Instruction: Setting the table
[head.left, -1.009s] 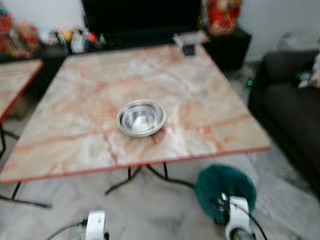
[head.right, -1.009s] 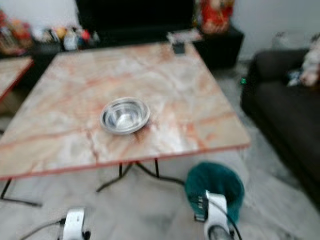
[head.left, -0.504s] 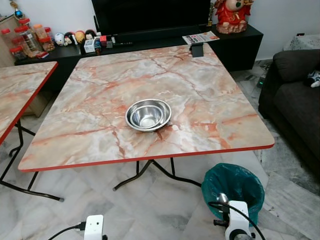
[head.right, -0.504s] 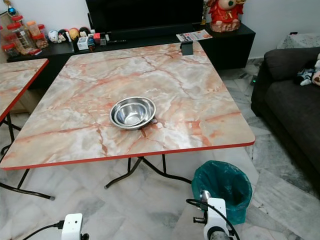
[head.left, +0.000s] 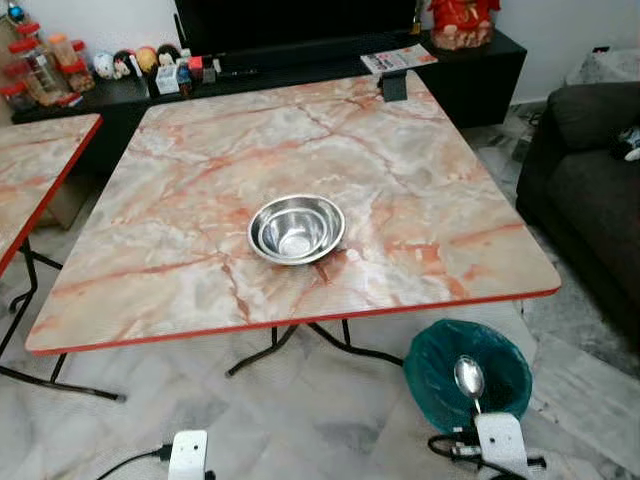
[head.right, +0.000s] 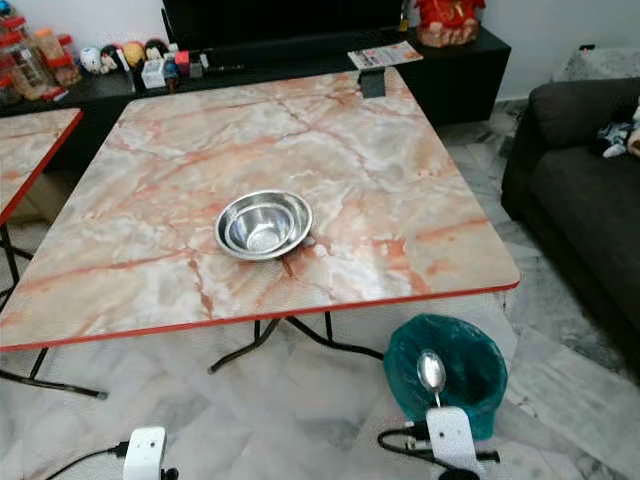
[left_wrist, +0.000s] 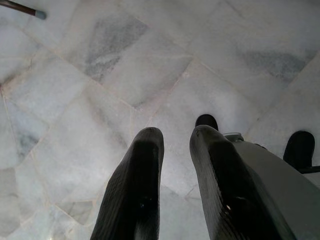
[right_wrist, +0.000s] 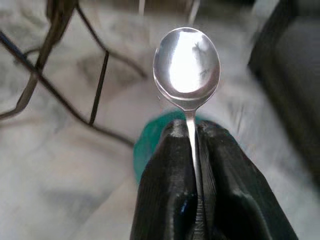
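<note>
Down at the lower right, near the floor: right gripper (right_wrist: 194, 131) clamping a metal spoon (right_wrist: 186, 62) by its handle, fingers (right_wrist: 165, 165) pressed against either side of the thin stem, bowl of the spoon sticking up past the fingertips. Seen from the head, spoon (head.left: 469, 378) showing against a teal-lined bin (head.left: 432, 352) standing on the floor just in front of the near right corner of the table. Hanging low on the left over pale marble floor tiles (left_wrist: 95, 90): left gripper (left_wrist: 175, 145), fingers (left_wrist: 142, 165) slightly apart with bare floor showing between them, grasping nothing. Sitting near the middle of the marble-patterned folding table (head.left: 430, 190) with its red edge: two stainless steel bowls, the smaller nested in the larger, upright and well apart from the spoon. Standing at the far edge of the table: a small dark object (head.left: 394, 87). Lining the wall beyond: a black low cabinet (head.right: 470, 55) carrying jars and small figurines. Sitting off to the right: a dark sofa (head.right: 585, 200). Poking in at the left: a second table (head.left: 35, 170) of the same pattern.
</note>
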